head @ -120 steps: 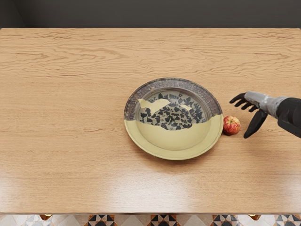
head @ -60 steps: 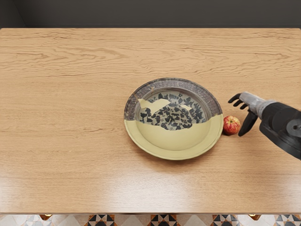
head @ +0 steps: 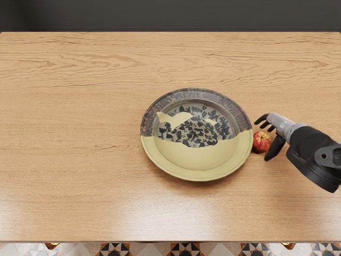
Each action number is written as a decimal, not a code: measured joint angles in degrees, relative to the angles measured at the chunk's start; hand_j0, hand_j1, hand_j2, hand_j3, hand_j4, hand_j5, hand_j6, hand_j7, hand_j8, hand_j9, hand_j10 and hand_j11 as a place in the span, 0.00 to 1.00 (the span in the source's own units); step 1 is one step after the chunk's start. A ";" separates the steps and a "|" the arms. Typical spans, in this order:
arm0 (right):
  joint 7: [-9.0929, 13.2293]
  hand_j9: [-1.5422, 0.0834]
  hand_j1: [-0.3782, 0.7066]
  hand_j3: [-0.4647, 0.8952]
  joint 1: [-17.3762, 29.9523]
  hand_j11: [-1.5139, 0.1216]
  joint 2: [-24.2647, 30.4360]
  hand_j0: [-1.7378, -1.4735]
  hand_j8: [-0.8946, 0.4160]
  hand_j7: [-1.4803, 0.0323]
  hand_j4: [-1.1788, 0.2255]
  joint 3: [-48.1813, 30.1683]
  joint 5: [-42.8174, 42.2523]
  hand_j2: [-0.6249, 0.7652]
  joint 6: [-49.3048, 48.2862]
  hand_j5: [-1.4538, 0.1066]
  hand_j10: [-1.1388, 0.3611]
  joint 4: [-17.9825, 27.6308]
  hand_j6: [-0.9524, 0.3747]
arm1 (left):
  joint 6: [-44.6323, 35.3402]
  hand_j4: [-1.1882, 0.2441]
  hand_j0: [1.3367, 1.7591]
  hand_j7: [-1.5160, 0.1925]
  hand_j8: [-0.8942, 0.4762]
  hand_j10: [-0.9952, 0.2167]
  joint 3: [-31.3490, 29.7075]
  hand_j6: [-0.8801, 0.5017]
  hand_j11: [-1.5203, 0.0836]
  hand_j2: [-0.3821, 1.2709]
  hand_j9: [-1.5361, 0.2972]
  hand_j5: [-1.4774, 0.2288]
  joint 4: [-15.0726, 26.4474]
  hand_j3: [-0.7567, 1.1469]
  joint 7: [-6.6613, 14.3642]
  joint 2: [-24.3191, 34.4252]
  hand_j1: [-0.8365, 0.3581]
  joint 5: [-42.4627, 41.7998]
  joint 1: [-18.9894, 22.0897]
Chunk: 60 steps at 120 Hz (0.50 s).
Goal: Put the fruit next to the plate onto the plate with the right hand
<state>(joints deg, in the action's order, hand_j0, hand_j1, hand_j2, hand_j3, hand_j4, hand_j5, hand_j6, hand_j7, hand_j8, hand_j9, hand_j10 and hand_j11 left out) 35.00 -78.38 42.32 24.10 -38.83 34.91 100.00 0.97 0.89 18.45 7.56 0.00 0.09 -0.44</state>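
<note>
One apple (head: pixel 261 142) sits beside the plate (head: pixel 196 174), our right hand (head: pixel 274 129) flanking it, fingers (head: pixel 262 120) spread; next, we judge, comes the squeeze.

A light, wood-grained table (head: pixel 80 160) is seen filling the view; a dark wall (head: pixel 170 15) is glimpsed behind it, patterned floor tiles (head: pixel 184 249) below.

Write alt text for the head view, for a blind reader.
The robot's open right hand hovers close beside a small red apple lying on the wooden table just right of a yellow, dark-patterned plate.
</note>
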 joint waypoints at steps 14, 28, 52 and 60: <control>0.00 0.68 0.39 0.34 0.05 0.66 0.15 0.30 0.43 0.70 0.60 0.01 0.01 0.40 0.06 0.66 0.54 0.00 0.47 | 0.00 0.83 0.76 0.89 0.65 0.82 0.00 0.64 0.95 0.23 0.84 0.87 0.00 0.40 0.00 0.00 0.99 -0.01 0.00; 0.00 0.67 0.41 0.34 0.24 0.65 0.18 0.30 0.42 0.68 0.59 -0.13 0.05 0.40 0.09 0.64 0.53 -0.04 0.45 | 0.00 0.83 0.76 0.89 0.65 0.82 0.00 0.64 0.95 0.23 0.84 0.87 0.00 0.40 0.00 0.00 0.99 -0.02 0.00; 0.00 0.66 0.43 0.34 1.00 0.64 -0.04 0.30 0.40 0.67 0.58 -0.42 0.09 0.40 0.09 0.63 0.52 -0.13 0.44 | 0.00 0.83 0.76 0.89 0.65 0.82 0.00 0.64 0.95 0.23 0.84 0.87 -0.01 0.40 0.00 0.00 0.99 -0.02 0.00; 0.00 0.65 0.43 0.34 1.14 0.63 -0.09 0.30 0.40 0.66 0.58 -0.51 0.09 0.40 0.10 0.63 0.51 -0.15 0.44 | 0.00 0.83 0.76 0.89 0.65 0.82 0.00 0.64 0.95 0.23 0.84 0.87 0.00 0.40 0.00 0.00 0.99 -0.02 0.00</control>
<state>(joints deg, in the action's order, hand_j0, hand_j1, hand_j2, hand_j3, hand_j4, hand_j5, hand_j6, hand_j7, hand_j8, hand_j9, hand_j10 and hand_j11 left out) 35.00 -77.24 42.23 23.59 -38.73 35.01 99.85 0.97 0.89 18.45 7.56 0.00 0.07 -0.44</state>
